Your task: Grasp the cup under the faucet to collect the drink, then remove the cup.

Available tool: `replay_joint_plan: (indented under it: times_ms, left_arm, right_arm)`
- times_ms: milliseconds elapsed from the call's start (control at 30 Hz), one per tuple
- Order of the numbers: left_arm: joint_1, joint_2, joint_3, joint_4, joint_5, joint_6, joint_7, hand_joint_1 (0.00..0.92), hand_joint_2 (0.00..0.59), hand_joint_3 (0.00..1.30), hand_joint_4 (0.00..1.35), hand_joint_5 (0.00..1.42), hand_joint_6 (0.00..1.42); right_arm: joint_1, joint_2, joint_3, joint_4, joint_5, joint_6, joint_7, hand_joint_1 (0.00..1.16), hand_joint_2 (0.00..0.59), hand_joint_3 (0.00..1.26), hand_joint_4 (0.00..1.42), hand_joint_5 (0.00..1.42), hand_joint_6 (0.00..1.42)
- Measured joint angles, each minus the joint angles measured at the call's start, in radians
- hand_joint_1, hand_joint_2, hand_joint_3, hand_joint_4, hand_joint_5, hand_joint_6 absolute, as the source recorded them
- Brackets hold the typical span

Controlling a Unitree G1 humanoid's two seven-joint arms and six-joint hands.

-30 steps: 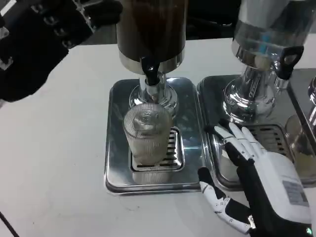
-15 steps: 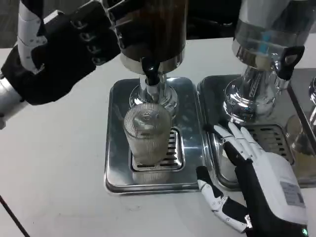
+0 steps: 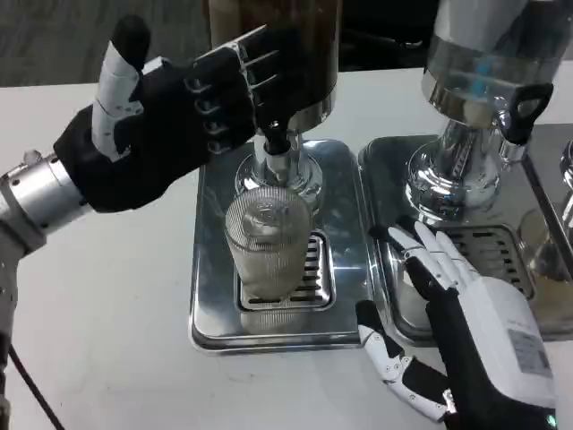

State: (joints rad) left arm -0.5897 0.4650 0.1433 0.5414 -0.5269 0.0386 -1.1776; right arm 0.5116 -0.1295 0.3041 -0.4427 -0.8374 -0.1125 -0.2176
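Left hand raised by the faucet, ribbed cup on the drip grate, right hand resting flat.

The left hand (image 3: 166, 125), black-palmed with a white thumb, hangs above the white table (image 3: 98, 296) with its fingers extended side by side and holding nothing; its fingertips (image 3: 269, 63) reach toward the dark cylindrical drink dispenser (image 3: 286, 54), just above the black faucet lever (image 3: 275, 136). Below the faucet, the clear ribbed glass cup (image 3: 266, 246) stands upright on the slotted grate of the shiny steel drip tray (image 3: 210, 269). Beside it sits a second steel tray (image 3: 385, 179) carrying a clear-tank dispenser on a chrome base (image 3: 457, 170). The right hand (image 3: 461, 313), white-backed, lies open with its fingers spread over that second tray's near edge, near the cup but not touching it.
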Motion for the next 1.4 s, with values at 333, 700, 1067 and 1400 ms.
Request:
replay_joint_plan:
  times_ms: [333,700,1067,1400]
  left_arm:
    - [-0.009,-0.010,-0.007,0.033,0.033,-0.053,-0.007,0.000,0.023,0.03,0.00,0.00,0.00]
    - [-0.020,-0.014,-0.018,0.086,0.076,-0.081,-0.012,0.000,0.022,0.01,0.00,0.00,0.00]
    - [-0.022,-0.015,-0.032,0.101,0.144,-0.195,-0.008,0.000,0.019,0.01,0.00,0.00,0.00]
    - [-0.021,-0.015,-0.051,0.108,0.178,-0.276,0.006,0.000,0.015,0.02,0.00,0.00,0.00]
  right_arm:
    - [0.001,-0.001,-0.001,0.000,0.003,0.000,0.000,0.59,0.472,0.21,0.08,0.06,0.10]
    - [0.012,0.002,0.000,0.000,0.004,0.000,-0.003,0.59,0.466,0.21,0.09,0.06,0.10]
    - [0.014,0.003,0.000,0.000,0.011,0.000,-0.003,0.58,0.466,0.21,0.09,0.07,0.09]
    - [0.014,0.000,-0.003,-0.003,0.021,0.000,-0.001,0.57,0.474,0.21,0.09,0.07,0.09]
